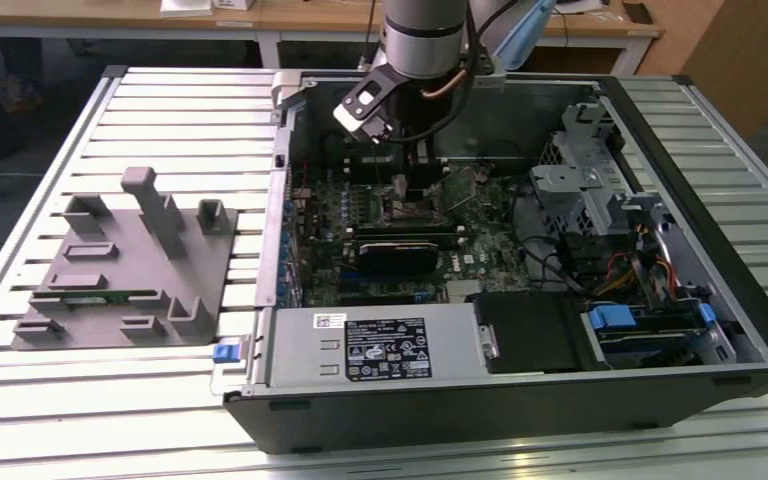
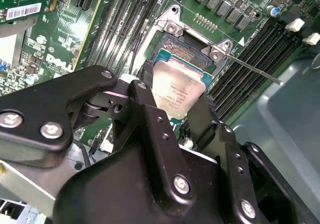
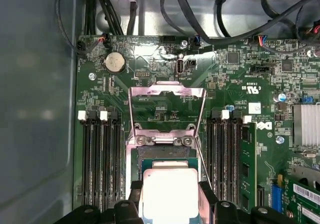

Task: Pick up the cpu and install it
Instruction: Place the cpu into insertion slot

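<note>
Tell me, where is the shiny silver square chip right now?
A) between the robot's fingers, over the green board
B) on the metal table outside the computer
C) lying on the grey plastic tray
A: in the second wrist view the cpu sits between the black fingers, right at the open socket on the green motherboard.

The arm (image 1: 424,35) is held pointing downward (wrist lowest); the cpu (image 2: 178,84) is clamped by the gripper (image 2: 172,104).
</note>
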